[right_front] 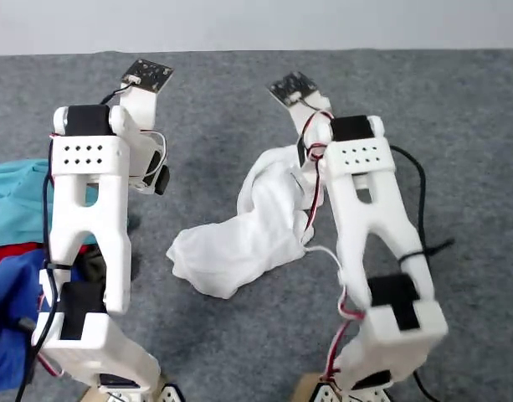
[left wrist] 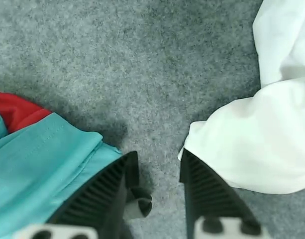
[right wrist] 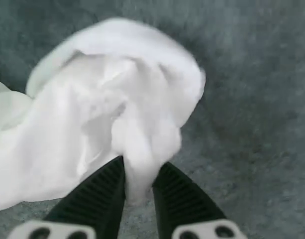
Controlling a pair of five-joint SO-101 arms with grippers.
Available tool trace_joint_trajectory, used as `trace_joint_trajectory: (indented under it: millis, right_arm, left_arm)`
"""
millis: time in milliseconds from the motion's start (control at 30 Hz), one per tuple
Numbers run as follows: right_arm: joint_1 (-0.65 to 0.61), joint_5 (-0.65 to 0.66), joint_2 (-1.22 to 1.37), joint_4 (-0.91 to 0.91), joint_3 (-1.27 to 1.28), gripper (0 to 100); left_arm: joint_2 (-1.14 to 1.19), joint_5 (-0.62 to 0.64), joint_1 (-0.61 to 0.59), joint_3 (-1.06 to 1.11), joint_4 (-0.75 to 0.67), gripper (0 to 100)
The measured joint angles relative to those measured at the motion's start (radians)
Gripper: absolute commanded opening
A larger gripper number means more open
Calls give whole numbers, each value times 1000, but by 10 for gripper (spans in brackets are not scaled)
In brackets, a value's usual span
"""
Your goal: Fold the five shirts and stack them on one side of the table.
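Note:
A crumpled white shirt (right_front: 239,239) lies in the middle of the grey felt table. My right gripper (right wrist: 140,167) is shut on a bunched fold of this white shirt (right wrist: 107,99), holding that part lifted above the surface; in the high view the right gripper (right_front: 301,167) stands at the shirt's far end. My left gripper (left wrist: 159,157) is open over bare felt, with nothing between its fingers. It sits between the white shirt (left wrist: 261,144) and a teal shirt (left wrist: 38,164). In the high view the left gripper (right_front: 156,174) hangs left of the white shirt.
At the table's left edge a teal shirt (right_front: 13,197), a red shirt (right_front: 9,251) and a blue shirt (right_front: 5,318) lie heaped together. The red shirt (left wrist: 13,109) peeks out beside the teal one. Bare felt (right_front: 457,126) spreads to the far right.

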Motion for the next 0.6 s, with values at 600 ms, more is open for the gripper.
trace_joint_trajectory:
  millis: [600]
  right_arm:
    - [143,97,-230,11,-373,10]
  left_arm:
    - [0,0,331,95,-2,129]
